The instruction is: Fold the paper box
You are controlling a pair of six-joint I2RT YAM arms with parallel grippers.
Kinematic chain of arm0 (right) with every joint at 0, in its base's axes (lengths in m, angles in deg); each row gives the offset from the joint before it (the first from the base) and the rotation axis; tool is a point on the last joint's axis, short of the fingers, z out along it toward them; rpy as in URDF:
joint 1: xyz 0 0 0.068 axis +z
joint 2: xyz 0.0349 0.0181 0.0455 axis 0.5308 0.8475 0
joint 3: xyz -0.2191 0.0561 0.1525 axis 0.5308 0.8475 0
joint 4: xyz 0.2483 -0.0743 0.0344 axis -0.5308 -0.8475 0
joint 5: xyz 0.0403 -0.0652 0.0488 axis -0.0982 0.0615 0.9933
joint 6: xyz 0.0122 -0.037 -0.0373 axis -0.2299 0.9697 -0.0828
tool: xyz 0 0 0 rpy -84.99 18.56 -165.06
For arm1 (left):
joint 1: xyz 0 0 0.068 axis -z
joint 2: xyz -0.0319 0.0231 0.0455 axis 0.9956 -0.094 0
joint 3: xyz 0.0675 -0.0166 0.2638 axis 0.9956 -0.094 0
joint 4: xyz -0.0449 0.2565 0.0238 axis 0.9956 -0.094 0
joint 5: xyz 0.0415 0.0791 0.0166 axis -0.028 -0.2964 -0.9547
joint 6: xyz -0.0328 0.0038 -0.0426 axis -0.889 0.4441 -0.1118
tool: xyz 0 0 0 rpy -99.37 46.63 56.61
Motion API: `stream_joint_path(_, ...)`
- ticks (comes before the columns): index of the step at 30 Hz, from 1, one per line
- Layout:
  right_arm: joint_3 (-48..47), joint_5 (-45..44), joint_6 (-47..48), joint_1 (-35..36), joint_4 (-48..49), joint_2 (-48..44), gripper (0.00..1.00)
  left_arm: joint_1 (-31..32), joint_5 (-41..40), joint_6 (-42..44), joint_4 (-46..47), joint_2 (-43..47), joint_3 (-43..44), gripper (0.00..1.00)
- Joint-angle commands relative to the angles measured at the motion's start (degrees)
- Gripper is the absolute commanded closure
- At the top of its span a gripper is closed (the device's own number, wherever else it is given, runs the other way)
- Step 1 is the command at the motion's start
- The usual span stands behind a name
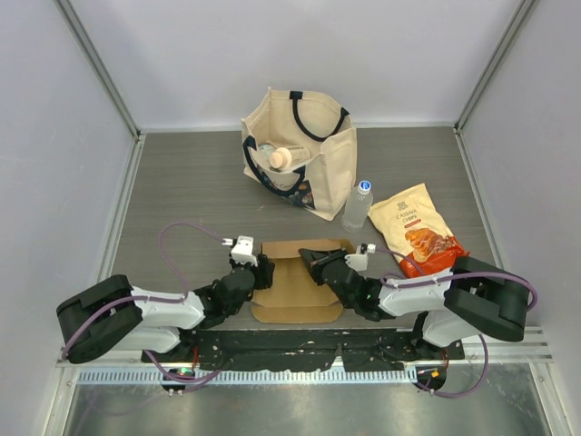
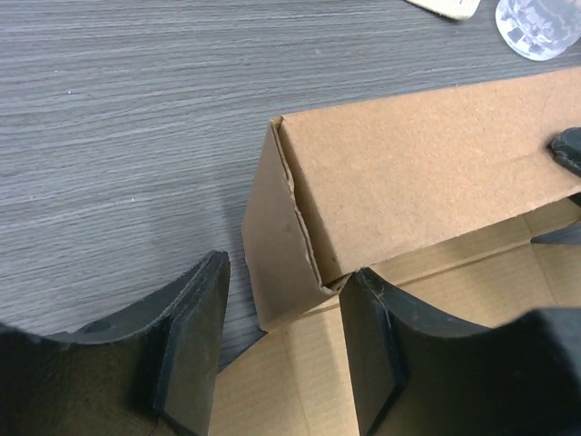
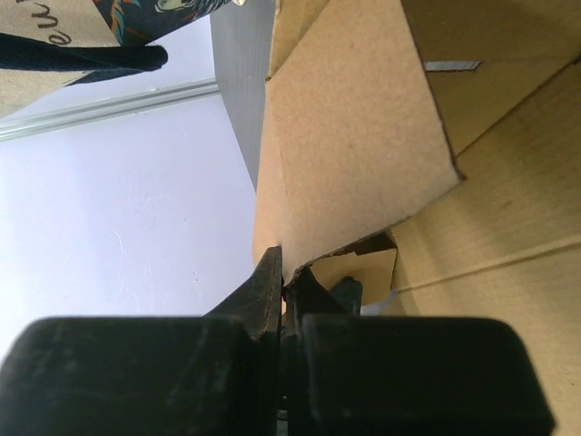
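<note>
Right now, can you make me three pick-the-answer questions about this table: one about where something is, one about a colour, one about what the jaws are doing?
1. Where is the box? A) in the bag B) between the left arm and right arm C) on the pouch
2. What colour is the box? A) blue B) green C) brown
3. The right jaws are: A) shut on the box B) wide open C) holding a bottle
Answers: 1 B, it lies between both arms; 2 C, plain brown card; 3 A, they pinch a box wall.
</note>
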Motion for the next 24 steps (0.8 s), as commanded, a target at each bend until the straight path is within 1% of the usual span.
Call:
stream_joint_path(1,3.2,-0.8,1.3,0.8,-6.7,0.1,0.99,0.2,-0.6,-2.6,0.4,3.7,-1.7,0.44)
stream_joint_path(4,1.5,-0.9,4.1,0.8,-9.3,-1.2,0.99,0.2,-0.1,-3.6,-3.4,7.3,-1.8,0.46)
stream_joint_path(7,-0.2,-2.0,6.0,0.9,-12.9,-1.6,0.99,0.2,-0.6,-3.7,-3.7,10.3,-3.8,0.46)
stream_joint_path(9,0.3,-2.1,5.5,0.9,-10.6,-0.9,0.99,0.2,-1.7,-3.1,-2.6,10.3,-4.0,0.48)
stream_joint_path(11,0.3,-1.6,4.9,0.9,-9.0,0.4,0.99,0.2,-0.9,-0.7,-1.4,8.9,-3.1,0.52)
stream_joint_path(13,-0.3,-0.6,4.6,0.8,-8.0,1.3,0.99,0.2,-1.4,-0.3,-1.5,6.0,-1.2,0.55)
stream_joint_path(16,-0.7,-0.1,4.1,1.1,-6.6,2.5,0.99,0.3,-2.5,0.3,0.6,2.1,0.7,0.57)
stream_joint_path(18,-0.7,-0.1,3.5,1.6,-6.6,2.9,0.99,0.3,-4.1,-0.1,2.3,-1.5,1.3,0.60)
stream_joint_path(20,-0.2,-0.4,2.5,2.0,-6.1,3.1,0.99,0.4,-7.4,-2.4,2.4,-4.4,2.5,0.63)
stream_joint_path(22,0.4,-0.3,1.9,2.1,-5.4,3.6,0.99,0.6,-9.0,-3.3,2.4,-6.4,3.7,0.64)
stream_joint_path(24,0.8,0.2,1.1,2.1,-4.3,3.8,0.99,0.7,-11.7,-4.6,1.8,-9.4,4.6,0.68)
